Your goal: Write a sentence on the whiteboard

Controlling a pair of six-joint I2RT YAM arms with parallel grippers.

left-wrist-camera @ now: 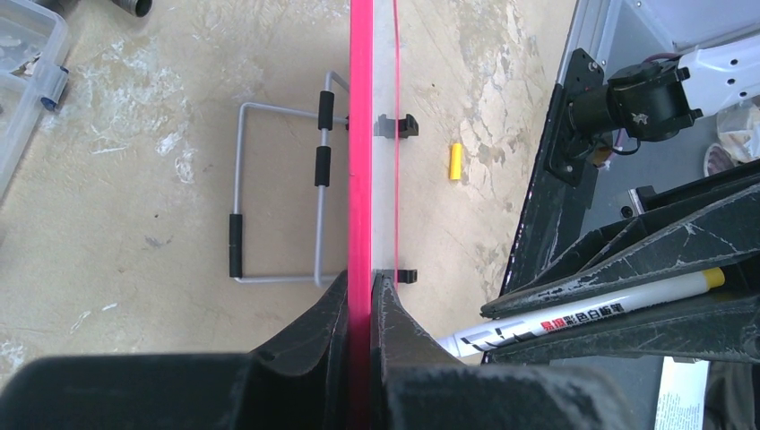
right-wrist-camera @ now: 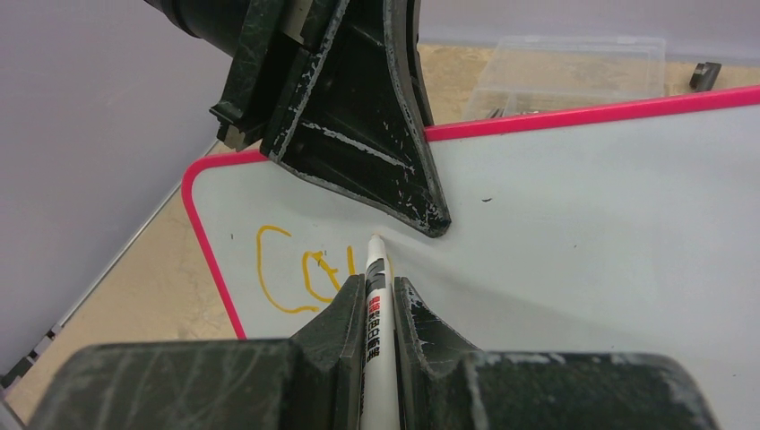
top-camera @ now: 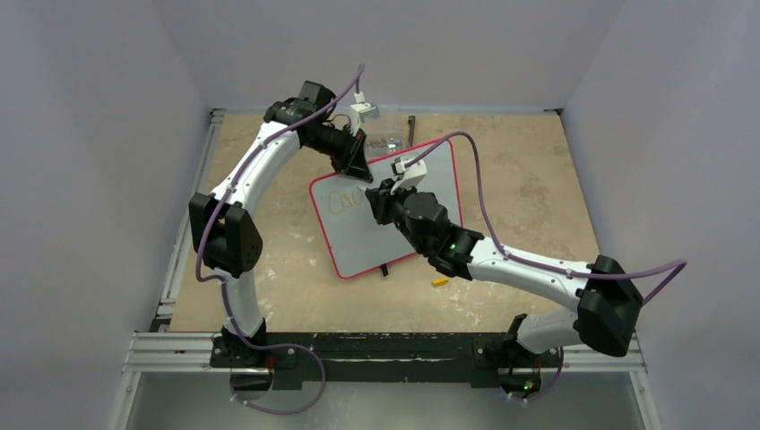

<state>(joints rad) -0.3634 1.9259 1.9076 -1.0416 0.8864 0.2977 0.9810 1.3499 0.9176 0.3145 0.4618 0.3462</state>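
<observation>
From above: shows the whiteboard [top-camera: 358, 242] near the middle of the table [top-camera: 529, 197], turned askew to the table's edges, red-pink rim all round. Shows the left gripper [top-camera: 357, 164] reaching in over the far rim and closed onto it. Puts the right gripper [top-camera: 381, 199] over the upper left part of the board, just beside the left one. Catches the sentence [top-camera: 343, 202] only as a few orange-yellow letters at the board's top left, partly hidden by the right gripper. Picks out a small yellow cap [top-camera: 439, 281] on the table off the near right corner, apart from the board, and a clear plastic box [top-camera: 385, 141] beyond the far rim.

Left wrist: looks straight along the rim, edge-on, with the jaws pressed to it from both sides, pinching the board. Shows a wire stand [left-wrist-camera: 278, 193] with black sleeves on the table left of the rim, and two black clips [left-wrist-camera: 397, 125] on the other side. Shows the right gripper at lower right, clamped on a white marker [left-wrist-camera: 582, 318] with black print and a yellow end.

Right wrist: shows the jaws closed tight on the marker's barrel, with its tip at the board's face just right of the letters; cannot tell whether touching. Reads a C, a second rounded letter and strokes of a third by the marker's tip. Shows one scuffed black finger of the left gripper flat against the board just beyond the tip.
</observation>
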